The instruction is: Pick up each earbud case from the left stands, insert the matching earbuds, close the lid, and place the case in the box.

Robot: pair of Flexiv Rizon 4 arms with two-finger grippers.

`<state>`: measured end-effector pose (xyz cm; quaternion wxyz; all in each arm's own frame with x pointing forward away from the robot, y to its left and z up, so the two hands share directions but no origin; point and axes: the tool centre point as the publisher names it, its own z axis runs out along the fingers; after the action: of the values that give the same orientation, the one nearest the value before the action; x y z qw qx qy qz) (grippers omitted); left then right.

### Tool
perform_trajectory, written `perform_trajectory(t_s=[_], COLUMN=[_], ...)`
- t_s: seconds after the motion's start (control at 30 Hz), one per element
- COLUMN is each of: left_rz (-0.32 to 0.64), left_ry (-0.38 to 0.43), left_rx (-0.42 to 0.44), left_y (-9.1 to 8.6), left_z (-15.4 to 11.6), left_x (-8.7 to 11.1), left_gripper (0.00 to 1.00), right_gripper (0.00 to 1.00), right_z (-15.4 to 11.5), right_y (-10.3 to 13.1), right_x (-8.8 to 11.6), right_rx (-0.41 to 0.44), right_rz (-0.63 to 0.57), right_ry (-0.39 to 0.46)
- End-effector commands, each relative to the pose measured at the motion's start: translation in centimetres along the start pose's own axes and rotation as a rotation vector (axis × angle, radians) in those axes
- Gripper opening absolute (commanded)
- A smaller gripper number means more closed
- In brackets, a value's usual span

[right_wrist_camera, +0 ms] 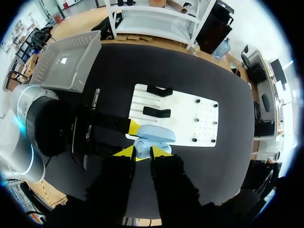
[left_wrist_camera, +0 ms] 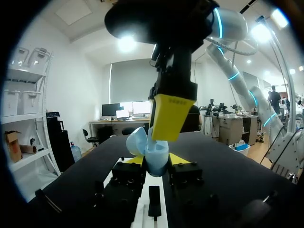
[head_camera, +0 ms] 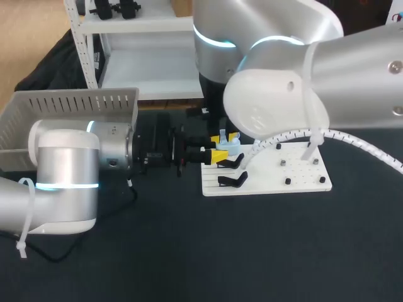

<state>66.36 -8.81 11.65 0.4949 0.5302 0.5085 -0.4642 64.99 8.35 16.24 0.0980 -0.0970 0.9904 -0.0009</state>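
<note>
A pale blue earbud case (head_camera: 232, 148) with its lid up hangs over the left end of the white board (head_camera: 299, 175). My left gripper (head_camera: 214, 156) reaches in level from the left and is shut on it. In the left wrist view the case (left_wrist_camera: 156, 159) sits between the yellow tips, lid (left_wrist_camera: 135, 141) tilted aside. My right gripper (head_camera: 225, 136) comes straight down onto the case's open top. In the right wrist view its tips (right_wrist_camera: 142, 152) pinch a small pale blue earbud just above the case (right_wrist_camera: 154, 134). Its yellow finger (left_wrist_camera: 170, 116) meets the case from above.
Two black stands (head_camera: 232, 181) (right_wrist_camera: 156, 112) stand empty on the board's left part, with small pegs (head_camera: 288, 181) on its right part. A grey slotted box (head_camera: 69, 119) (right_wrist_camera: 66, 59) is at the back left. Dark tabletop lies in front of the board.
</note>
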Motion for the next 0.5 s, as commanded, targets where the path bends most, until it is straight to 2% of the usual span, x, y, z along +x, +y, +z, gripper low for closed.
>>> perform_trajectory(t_s=[0.03,0.2,0.23,0.27,0.3,0.37,0.4,0.43,0.5], left_rz=[0.002,0.002,0.002,0.002,0.002,0.002,0.002,0.002,0.002], left_ry=[-0.002,-0.002,-0.002,-0.002,-0.002,-0.002,-0.002,-0.002,-0.002], left_rx=[-0.006,-0.006,-0.006,-0.006,-0.006,-0.006,-0.006,-0.006,-0.006], left_y=[-0.2,-0.2,-0.2,-0.2,-0.2,-0.2,-0.2,-0.2,-0.2], left_z=[0.0,0.0,0.0,0.0,0.0,0.0,0.0,0.0,0.0], left_x=[0.0,0.0,0.0,0.0,0.0,0.0,0.0,0.0,0.0], left_gripper=[0.00,0.00,0.00,0.00,0.00,0.00,0.00,0.00,0.00], right_gripper=[0.00,0.00,0.05,0.29,0.39,0.50,0.70,0.80,0.88], right_z=[0.2,0.3,0.1,-0.2,-0.4,-1.2,-1.6,-2.0,-2.8], right_y=[0.2,0.3,0.3,0.3,0.3,0.1,0.1,0.1,0.0], right_x=[-0.4,-0.4,-0.3,-0.2,-0.2,-0.2,-0.2,-0.2,-0.3], right_rx=[0.006,0.010,0.003,-0.002,-0.001,0.004,0.005,0.008,0.010], right_rz=[-0.004,-0.007,-0.009,-0.008,-0.007,-0.005,-0.005,-0.004,-0.003], right_ry=[0.013,0.017,0.018,0.015,0.010,-0.006,-0.018,-0.026,-0.041])
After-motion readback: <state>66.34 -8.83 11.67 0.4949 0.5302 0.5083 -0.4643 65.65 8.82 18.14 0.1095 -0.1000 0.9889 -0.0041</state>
